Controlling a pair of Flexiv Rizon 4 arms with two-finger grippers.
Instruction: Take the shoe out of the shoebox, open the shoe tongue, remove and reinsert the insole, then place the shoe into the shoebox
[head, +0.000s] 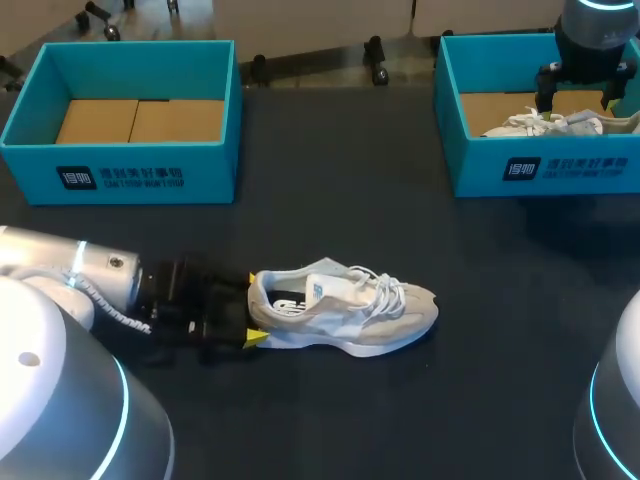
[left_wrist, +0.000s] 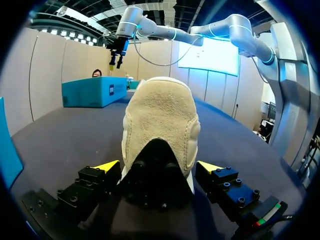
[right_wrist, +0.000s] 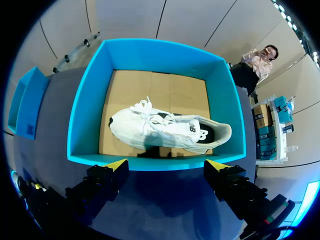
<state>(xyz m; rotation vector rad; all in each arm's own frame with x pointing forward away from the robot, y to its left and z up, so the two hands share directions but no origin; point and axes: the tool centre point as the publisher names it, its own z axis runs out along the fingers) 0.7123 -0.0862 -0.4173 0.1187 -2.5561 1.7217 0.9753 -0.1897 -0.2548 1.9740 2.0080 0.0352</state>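
A beige and white shoe (head: 345, 310) lies on its sole on the dark table, toe to the right and laces loose. Its heel (left_wrist: 160, 125) sits between the fingers of my left gripper (head: 251, 310) (left_wrist: 159, 166), which stands open with a yellow tip on either side and no clear grip. A second, white shoe (right_wrist: 167, 129) (head: 545, 122) lies inside the teal shoebox (head: 470, 150) (right_wrist: 82, 120) at the back right. My right gripper (head: 577, 100) (right_wrist: 167, 165) hangs open above that box, over its near wall, holding nothing.
Another teal shoebox (head: 120, 170) stands at the back left with only a cardboard floor showing inside. Bare dark table (head: 330, 200) stretches between the two boxes and around the shoe.
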